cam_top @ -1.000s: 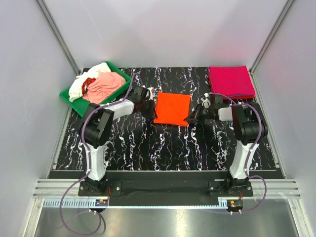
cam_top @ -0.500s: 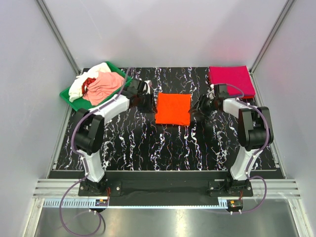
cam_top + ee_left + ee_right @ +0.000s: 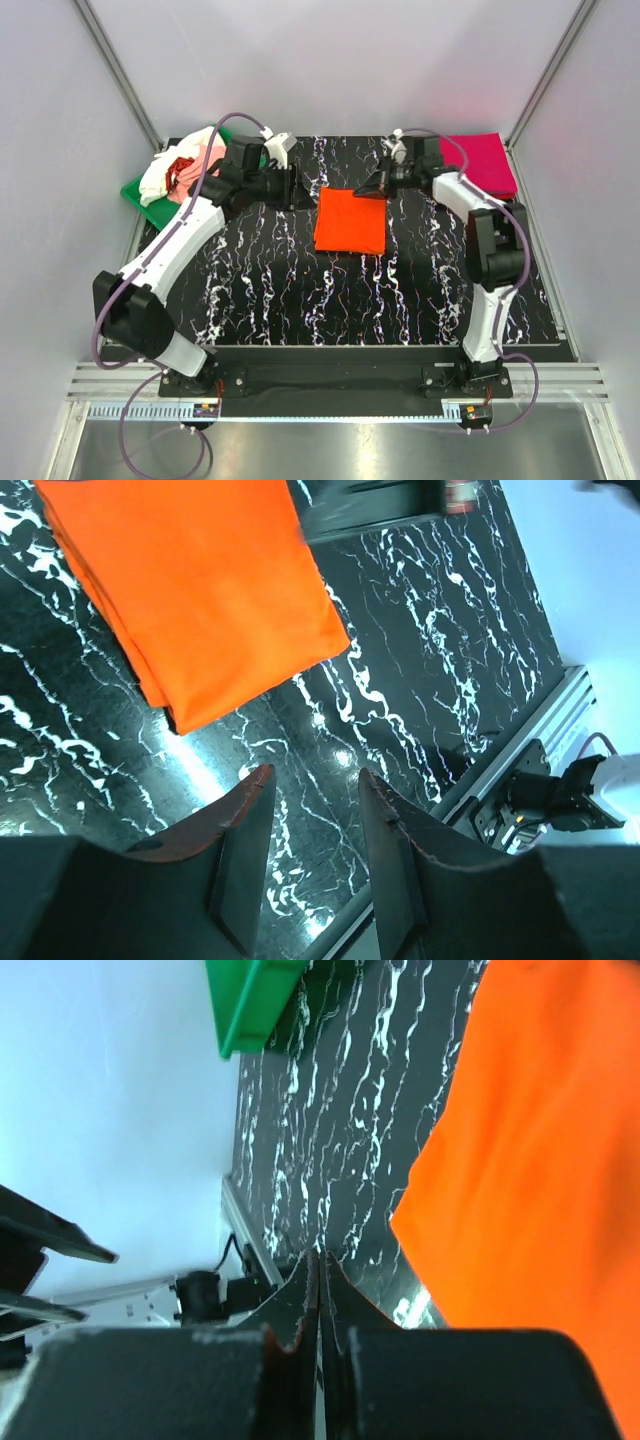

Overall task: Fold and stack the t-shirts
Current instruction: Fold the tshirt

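Both arms have lifted up from the flanks of the orange shirt (image 3: 350, 220) to well above the table, while the shirt itself has stayed put as a neat folded square near the middle.

The left gripper (image 3: 293, 187) now hangs beside the shirt's far left corner, close to the green tray (image 3: 135, 195). In its wrist view its jaws stand partly apart with nothing between them, only bare table under them. The right gripper (image 3: 372, 187) hangs above the shirt's far right corner. Its fingers (image 3: 300, 1290) are pressed flat together and hold nothing, with the orange cloth lying below them.

A magenta shirt (image 3: 485, 162) lies folded in the far right corner, well apart from the orange one. A loose heap of pale pink, white and red shirts (image 3: 185, 165) fills the tray.

By my reading the orange fold is finished and the stacking is not yet done.

Two things could go wrong from here:
- If the closed right fingertips brush that corner on the way back down, they could drag the top layer and spoil the fold.
- A pinch that catches only the upper layers would let the shirt fall open when lifted.

The heap looks tangled, so a reach into the tray may pull up more than one shirt.
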